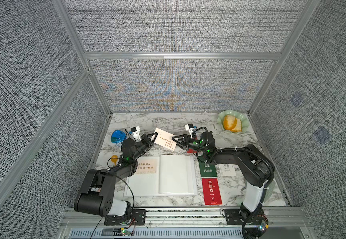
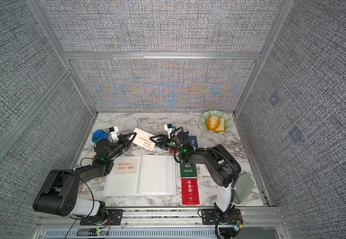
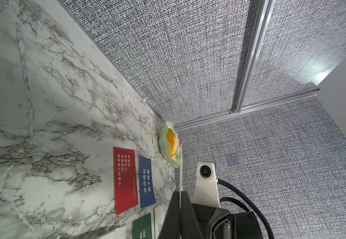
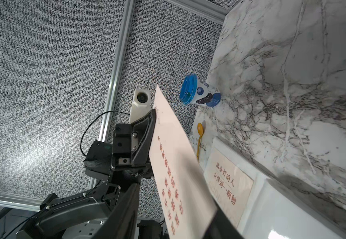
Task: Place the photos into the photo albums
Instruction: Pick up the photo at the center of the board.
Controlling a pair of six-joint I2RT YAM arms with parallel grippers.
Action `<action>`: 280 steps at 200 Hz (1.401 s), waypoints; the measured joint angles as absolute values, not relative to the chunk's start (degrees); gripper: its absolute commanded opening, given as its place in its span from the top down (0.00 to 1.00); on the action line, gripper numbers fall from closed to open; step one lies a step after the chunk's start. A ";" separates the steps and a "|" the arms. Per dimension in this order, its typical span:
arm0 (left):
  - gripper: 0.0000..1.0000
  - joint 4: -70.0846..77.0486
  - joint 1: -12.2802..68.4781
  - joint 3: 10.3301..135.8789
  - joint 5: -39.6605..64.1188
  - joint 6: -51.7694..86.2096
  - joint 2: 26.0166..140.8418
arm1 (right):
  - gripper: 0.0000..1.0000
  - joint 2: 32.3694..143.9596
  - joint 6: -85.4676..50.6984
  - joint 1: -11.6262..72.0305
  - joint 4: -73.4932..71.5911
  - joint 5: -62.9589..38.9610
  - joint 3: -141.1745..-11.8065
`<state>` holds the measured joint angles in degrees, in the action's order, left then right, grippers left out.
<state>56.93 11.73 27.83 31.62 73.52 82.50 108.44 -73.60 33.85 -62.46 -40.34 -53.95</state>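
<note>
1. The left claw (image 1: 156, 137) is clenching one short edge of a cream card (image 1: 166, 139), holding it tilted and clear of the counter (image 1: 240, 144)
2. The right claw (image 1: 173, 138) is pointing at the left claw from the card's opposite edge, with its fingers (image 4: 221, 225) lying on either side of the card; whether they are pinching it, I cannot tell
3. The album (image 1: 174, 175) is lying open on the counter beneath and just behind both claws, toward the arm bases, its white pages facing up
4. A second cream card (image 1: 146, 166) is sitting on the album page on the left claw's side, partly covered by the left arm (image 1: 114, 171)
5. A green card (image 1: 208, 171) and a red card (image 1: 212, 191) are lying in a row beside the album on the right claw's side, the green one nearer that claw
6. A white card (image 1: 228, 170) is lying under the right arm (image 1: 234, 159), just beside the green card
7. A blue card (image 2: 193, 142) and a second red card (image 3: 125, 180) are lying side by side under the right claw's wrist
</note>
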 measured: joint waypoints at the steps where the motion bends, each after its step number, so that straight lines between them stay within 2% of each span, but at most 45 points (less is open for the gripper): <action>1: 1.00 56.95 11.73 27.81 31.62 73.52 82.50 | 0.65 108.47 -73.60 33.85 -62.50 -40.32 -54.11; 18: 1.00 57.25 11.73 27.40 31.51 73.56 82.70 | 0.71 108.47 -74.06 34.11 -63.79 -40.34 -55.33; 62: 1.00 57.32 11.73 26.70 30.96 74.19 82.76 | 0.72 108.20 -74.50 34.30 -63.02 -40.53 -55.61; 106: 1.00 57.34 11.73 26.74 30.22 75.05 82.78 | 0.78 108.07 -74.35 35.11 -62.76 -40.53 -55.72; 163: 1.00 57.32 11.68 26.79 30.17 75.24 82.89 | 1.00 108.20 -73.69 35.44 -60.25 -40.32 -55.86; 188: 1.00 56.90 11.68 27.11 30.24 75.13 82.85 | 1.00 108.07 -73.41 35.31 -59.70 -40.27 -55.86; 204: 0.90 55.31 11.70 28.08 30.55 74.35 82.50 | 1.00 107.59 -73.10 35.00 -59.13 -40.27 -55.83; 217: 0.74 52.99 11.75 29.28 30.96 72.73 81.80 | 1.00 106.85 -72.53 34.48 -58.46 -40.29 -55.61; 236: 0.60 47.53 11.42 31.35 30.98 69.82 80.03 | 1.00 105.30 -71.75 33.30 -57.04 -41.01 -54.61; 280: 0.59 29.63 9.50 33.95 27.79 59.75 72.49 | 1.00 99.70 -66.59 31.07 -46.22 -41.23 -51.79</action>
